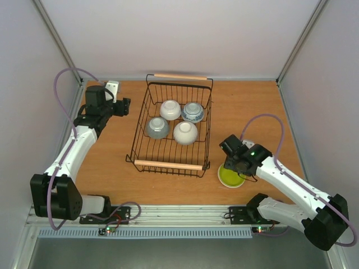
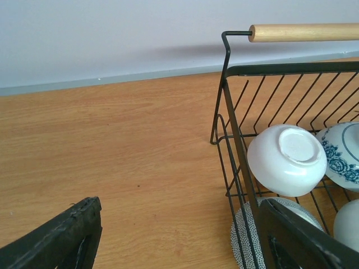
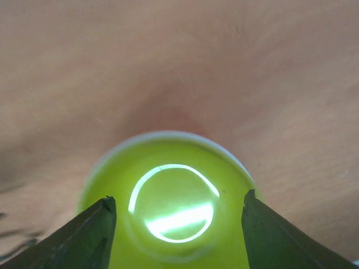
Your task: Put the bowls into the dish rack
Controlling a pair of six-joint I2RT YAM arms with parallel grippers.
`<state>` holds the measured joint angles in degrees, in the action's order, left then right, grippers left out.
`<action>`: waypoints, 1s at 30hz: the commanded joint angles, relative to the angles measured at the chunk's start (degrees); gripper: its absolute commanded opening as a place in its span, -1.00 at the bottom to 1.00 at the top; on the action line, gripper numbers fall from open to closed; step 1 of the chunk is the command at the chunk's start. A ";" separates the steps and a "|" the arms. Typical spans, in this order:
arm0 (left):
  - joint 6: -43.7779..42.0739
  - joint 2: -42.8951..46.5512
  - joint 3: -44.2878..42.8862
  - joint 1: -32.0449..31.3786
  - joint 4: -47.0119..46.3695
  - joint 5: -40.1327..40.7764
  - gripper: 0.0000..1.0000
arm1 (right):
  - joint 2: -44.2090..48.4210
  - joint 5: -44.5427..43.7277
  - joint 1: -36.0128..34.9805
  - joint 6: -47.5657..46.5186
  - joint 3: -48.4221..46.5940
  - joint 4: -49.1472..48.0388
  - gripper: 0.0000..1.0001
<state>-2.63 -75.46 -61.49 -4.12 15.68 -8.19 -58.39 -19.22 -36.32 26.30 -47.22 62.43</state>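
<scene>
The black wire dish rack [image 1: 168, 165] stands mid-table and holds two white bowls [image 1: 170, 109] [image 1: 185, 133], a blue-patterned bowl [image 1: 192, 112] and a grey bowl [image 1: 157, 128]. A yellow-green bowl [image 1: 229, 178] sits upright on the table by the rack's near right corner. My right gripper [image 1: 233, 166] is open just above it. In the right wrist view its fingers [image 3: 90, 235] straddle the bowl [image 3: 168, 185]. My left gripper [image 1: 124, 105] is open and empty left of the rack [image 2: 303, 32], near a white bowl [image 2: 287, 158]. No orange bowl is in view.
A small white part is mounted on the left gripper. Enclosure walls stand close on the left, right and back. The rack's wooden handles rise above its short ends.
</scene>
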 commanded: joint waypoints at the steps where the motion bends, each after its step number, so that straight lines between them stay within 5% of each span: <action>1: 1.12 -0.39 -0.56 0.29 -1.71 -1.94 0.52 | -0.39 5.35 0.11 7.52 7.30 -0.94 0.20; 17: 1.32 -2.03 -0.80 0.30 -1.70 -2.64 0.52 | 6.04 2.99 -0.21 6.60 8.89 -0.95 0.03; 30: 1.63 -3.27 -1.08 0.34 -1.46 -3.89 0.52 | 9.88 -5.41 -0.24 15.31 7.50 12.54 0.10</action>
<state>-1.67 -77.80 -61.49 -4.12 15.79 -10.98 -49.15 -20.73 -36.32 36.49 -40.01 70.17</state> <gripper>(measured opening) 0.760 0.541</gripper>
